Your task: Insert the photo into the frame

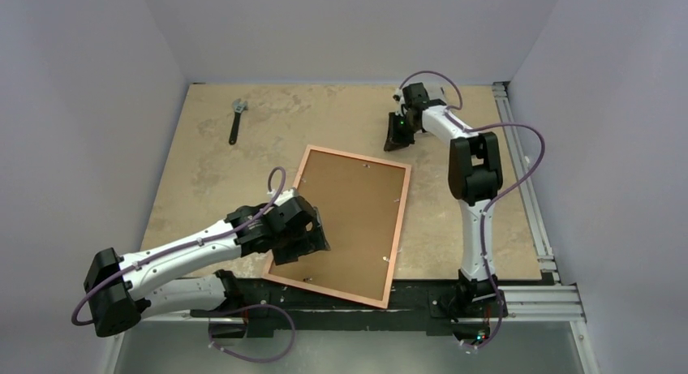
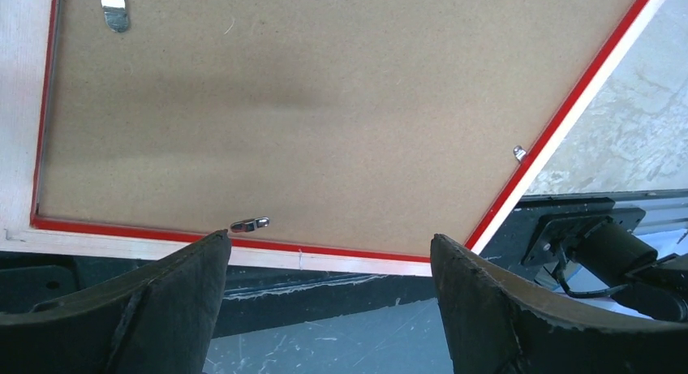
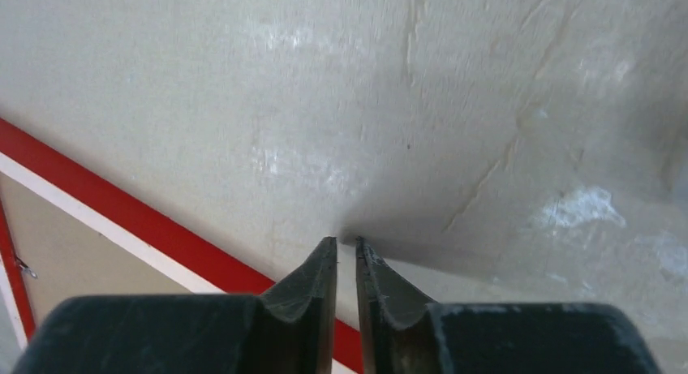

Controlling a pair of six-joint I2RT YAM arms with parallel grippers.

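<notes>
1. My left fingers (image 2: 207, 264) stand wide apart with nothing between them. They are poised just off the near short rail of the frame (image 2: 552, 131), toward its near-left corner.
2. The frame lies face down on the counter (image 1: 243, 171): pale wood back up, a line of red at the inner lip. Its near end juts past the counter's edge over the dark mounting rail.
3. I judge it light, thin and stiff, but broad enough to swing or twist if pinched at one corner. The overhanging near rail is the best hold, because one finger can go under and one over. I would grip on the wood, not on the board.
4. The brown backing board (image 1: 345, 220) sits inside the rails, held by small metal turn clips (image 2: 249, 225). It looks like a thin fibreboard, rigid but easy to bow. The clips are tiny and slick, better nudged with one fingertip than pinched.
5. I can make out the photo in none of my views. Whether it is under the board or elsewhere, I cannot tell. A glossy print would smudge and crease easily, so I would hold it only by the edges.
6. My right fingers (image 3: 324, 264) are pressed together, empty, tips down near the counter just beyond the frame's far right corner.
7. A wrench (image 1: 236, 118) lies at the far left, well apart.
8. I can read no brand, label or writing anywhere.
</notes>
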